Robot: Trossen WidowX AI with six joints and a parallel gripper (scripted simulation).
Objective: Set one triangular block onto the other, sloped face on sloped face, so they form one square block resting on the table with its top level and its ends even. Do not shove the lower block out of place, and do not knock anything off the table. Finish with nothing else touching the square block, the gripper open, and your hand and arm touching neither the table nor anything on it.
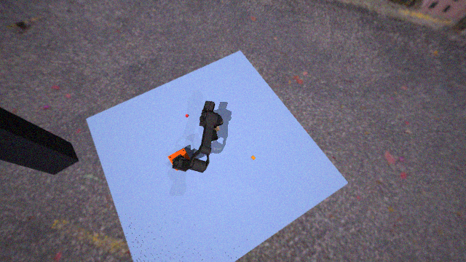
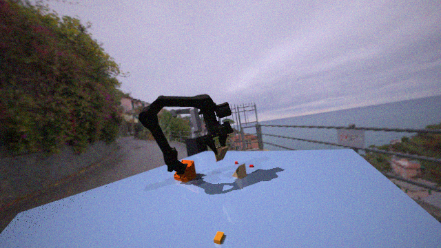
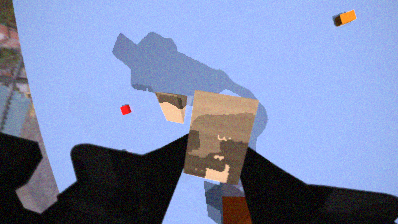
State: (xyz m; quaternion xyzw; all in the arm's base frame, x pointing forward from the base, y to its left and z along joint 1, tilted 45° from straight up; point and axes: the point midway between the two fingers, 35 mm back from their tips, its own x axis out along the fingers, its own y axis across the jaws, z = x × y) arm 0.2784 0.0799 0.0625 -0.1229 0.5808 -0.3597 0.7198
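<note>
My gripper (image 2: 220, 151) (image 3: 213, 141) is shut on a tan triangular block (image 2: 221, 153) (image 3: 225, 107), held clear above the table. In the wrist view a broad rectangular face of it shows between the fingers, partly shaded. The other tan triangular block (image 2: 240, 171) (image 3: 173, 111) stands on the table, its slope falling toward the left in the exterior view. There the held block is higher and to its left. The two blocks are apart. In the top view the arm covers most of the hand area, and I cannot make out the standing block.
The pale blue table (image 1: 277, 196) (image 2: 310, 207) bears the arm's orange base (image 1: 177, 154) (image 2: 189, 169). Two small red cubes (image 2: 236, 162) (image 2: 251, 166) lie behind the standing block in the exterior view. A small orange block (image 1: 253, 157) (image 2: 218, 238) (image 3: 348, 17) lies farther off.
</note>
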